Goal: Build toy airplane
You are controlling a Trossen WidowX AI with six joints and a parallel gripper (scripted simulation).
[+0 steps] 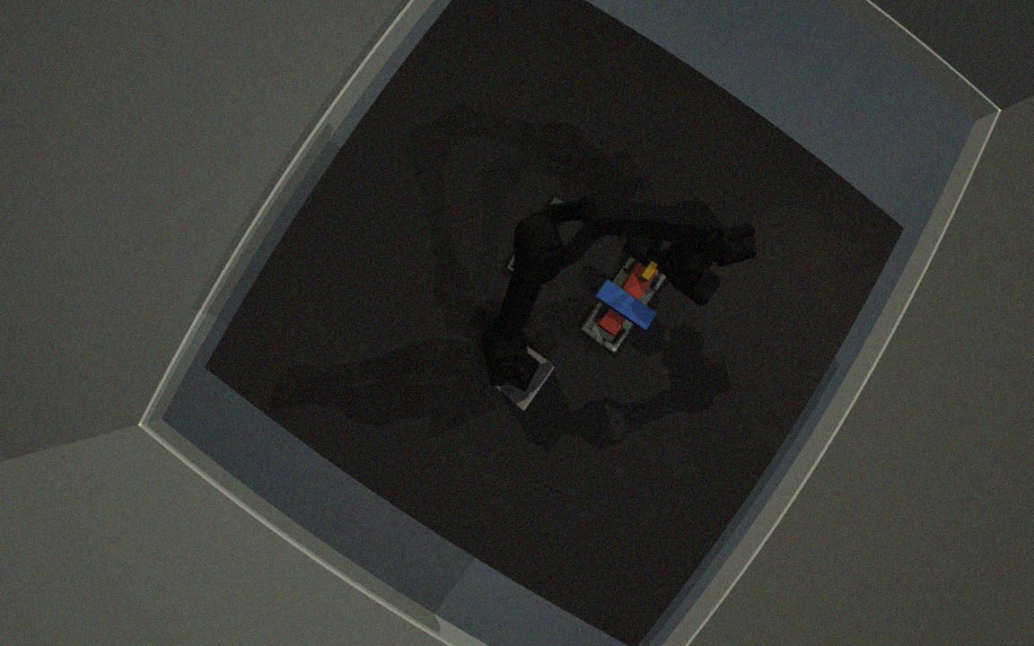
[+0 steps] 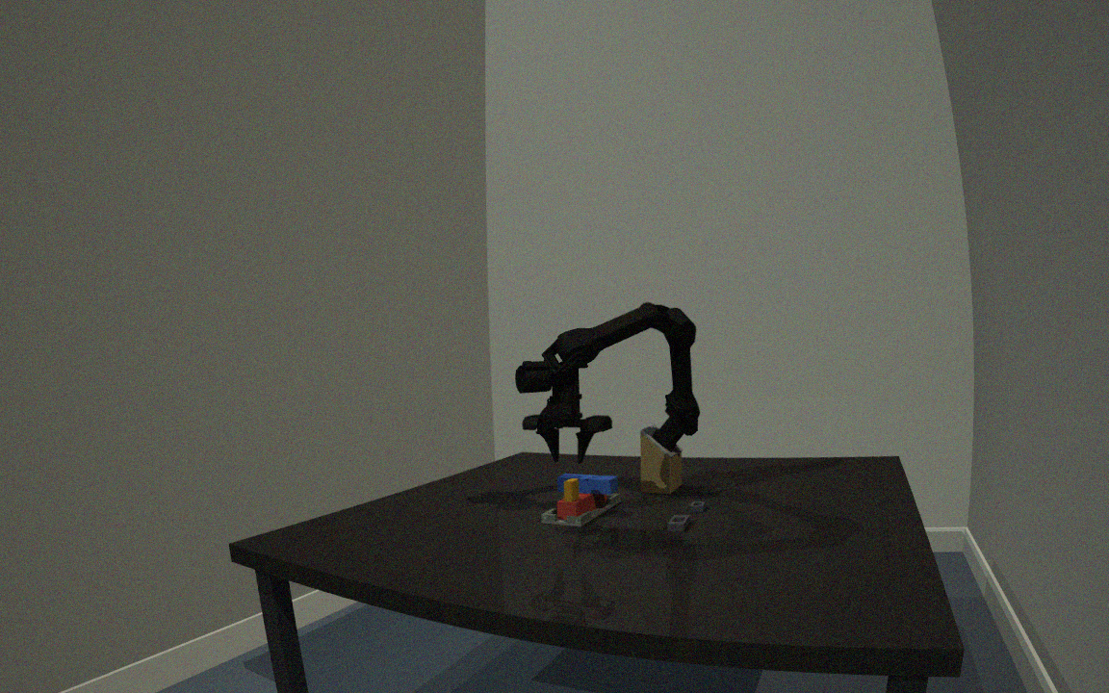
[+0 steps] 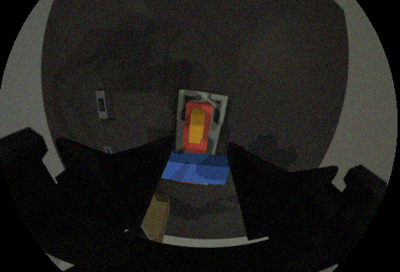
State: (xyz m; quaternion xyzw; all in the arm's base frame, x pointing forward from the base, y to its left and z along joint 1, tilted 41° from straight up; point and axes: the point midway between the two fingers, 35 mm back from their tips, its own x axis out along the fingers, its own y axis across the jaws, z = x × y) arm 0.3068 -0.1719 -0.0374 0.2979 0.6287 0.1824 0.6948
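Note:
The red fuselage (image 1: pixel 610 321) (image 2: pixel 570 510) (image 3: pixel 199 105) lies in the grey cradle (image 1: pixel 603 345) (image 2: pixel 552 517) (image 3: pixel 223 110) and looks level. The blue wing (image 1: pixel 625 303) (image 2: pixel 600 485) (image 3: pixel 196 173) lies across its top. The yellow tail fin (image 1: pixel 648 271) (image 2: pixel 571 490) (image 3: pixel 197 126) stands upright on the fuselage near its tail. Both look down on the fuselage; their tabs and sockets are hidden. My gripper (image 2: pixel 567 461) (image 3: pixel 201 143) is open and empty, pointing down, with its fingertips above the parts. In the top view its fingers are too dark to make out.
Two small grey holders stand beside the cradle, a nearer one (image 2: pixel 677 526) (image 3: pixel 102 94) and a farther one (image 2: pixel 696 510); the arm partly covers them in the top view. A tan block (image 2: pixel 658 470) (image 3: pixel 159 215) stands at the arm's base. The dark table (image 2: pixel 455 551) carries everything.

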